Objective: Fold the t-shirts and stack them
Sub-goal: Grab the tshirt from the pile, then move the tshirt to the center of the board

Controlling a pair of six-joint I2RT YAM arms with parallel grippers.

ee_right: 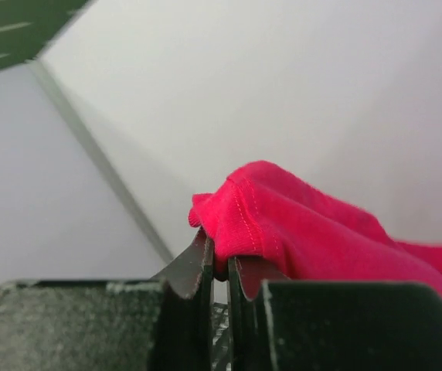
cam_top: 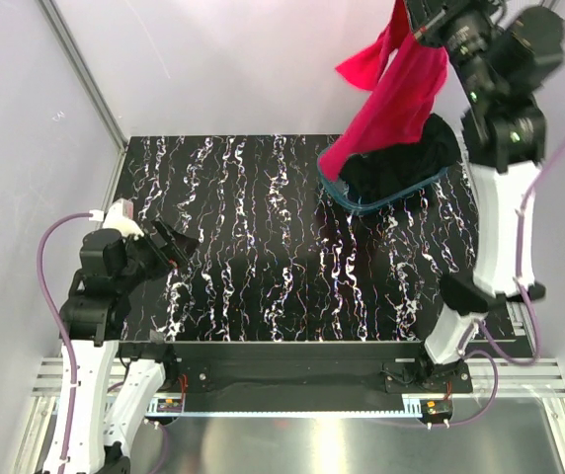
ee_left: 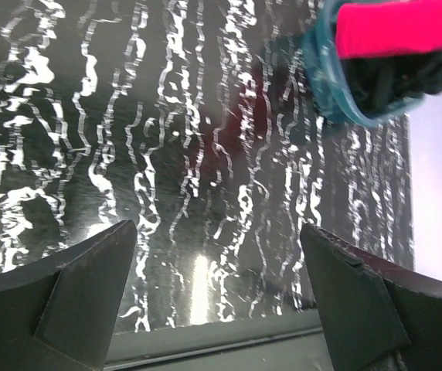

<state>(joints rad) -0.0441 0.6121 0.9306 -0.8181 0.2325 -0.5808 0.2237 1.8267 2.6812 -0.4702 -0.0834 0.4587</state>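
The pinkish-red t-shirt [cam_top: 401, 94] is held high above the far right corner of the table [cam_top: 263, 257] by the right gripper [ee_right: 219, 259]. Its jaws are closed almost completely on a stitched edge of the cloth, and only a thin fold is pinched between them. From that grip the shirt hangs down in a long drape, and its lower end is seen lying over the left rim of the teal tub [cam_top: 393, 204]. 1 flap of the red cloth sticks out to the left, against the pale back wall [cam_top: 233, 59].

The black t-shirt [cam_top: 406, 158] lies bunched inside the same tub, partly covered by the red cloth and spilling over the far right rim. The tub is set on the black, white-veined table just beside the right arm's upper links.

The left gripper [ee_left: 217, 232] is positioned well above the left part of the table, well apart from both shirts. Its 2 fingers are spread wide and nothing is held between them. A metal post [cam_top: 85, 69] is seen running along the left wall.
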